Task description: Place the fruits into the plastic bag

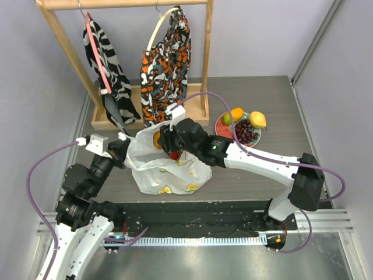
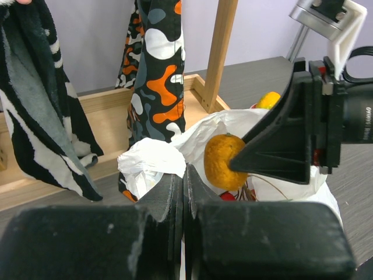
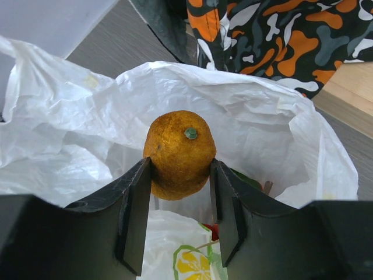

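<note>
- Over the open bag mouth: right gripper (image 3: 180,168), jaws narrowed on an orange (image 3: 178,146), its green stem spot facing the wrist camera.
- Directly beneath: plastic bag (image 1: 169,178), white with citrus print, standing on the table (image 1: 262,169); red fruit (image 1: 175,155) visible inside.
- At the bag's left rim: left gripper (image 2: 183,178), fingers pressed together, pinching the plastic.
- Right of the bag, apart: plate (image 1: 220,125) holding grape bunch (image 1: 246,132), lemon (image 1: 257,119) and mango (image 1: 235,114).
- Behind: wooden rack (image 1: 64,52) with zebra-striped cloth (image 1: 108,58) and orange-black cloth (image 1: 166,64).

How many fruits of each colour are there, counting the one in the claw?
orange fruit, in the right claw: 1
orange-green fruit: 1
yellow fruit: 1
dark purple grapes: 1
red fruit, partly hidden in the bag: 1
Total: 5
</note>
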